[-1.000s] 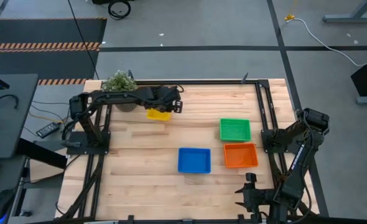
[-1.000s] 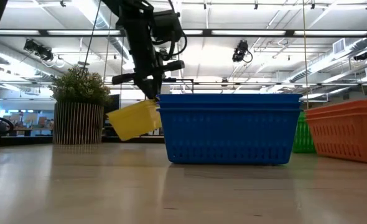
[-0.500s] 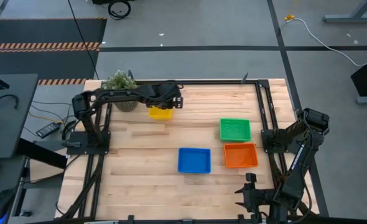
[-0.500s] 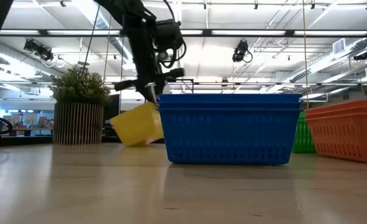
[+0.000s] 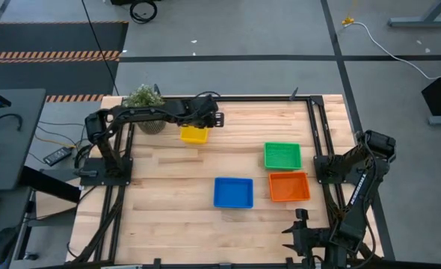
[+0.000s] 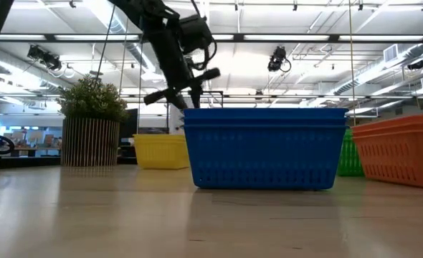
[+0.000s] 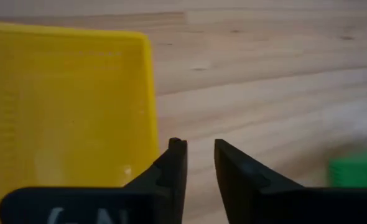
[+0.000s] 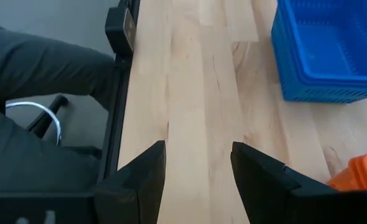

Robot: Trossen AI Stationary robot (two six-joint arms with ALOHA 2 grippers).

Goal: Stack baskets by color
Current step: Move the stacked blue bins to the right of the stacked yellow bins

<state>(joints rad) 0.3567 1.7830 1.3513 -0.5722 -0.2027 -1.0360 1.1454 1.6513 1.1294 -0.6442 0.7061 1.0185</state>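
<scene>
Yellow basket (image 5: 193, 134) now flat on table, released; left fingers (image 7: 177, 163) parted.

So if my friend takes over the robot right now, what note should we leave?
Left gripper: open and empty, just above the yellow basket.
Right gripper: open, empty, waiting at the table's near right edge.
Baskets: yellow sits flat on the table beside the potted plant. Blue stack is near the middle, green and orange to its right.
Done: all four colours sit in separate spots, no loose baskets visible.
Left: pull the left arm back; check that every stack is tidy.
</scene>
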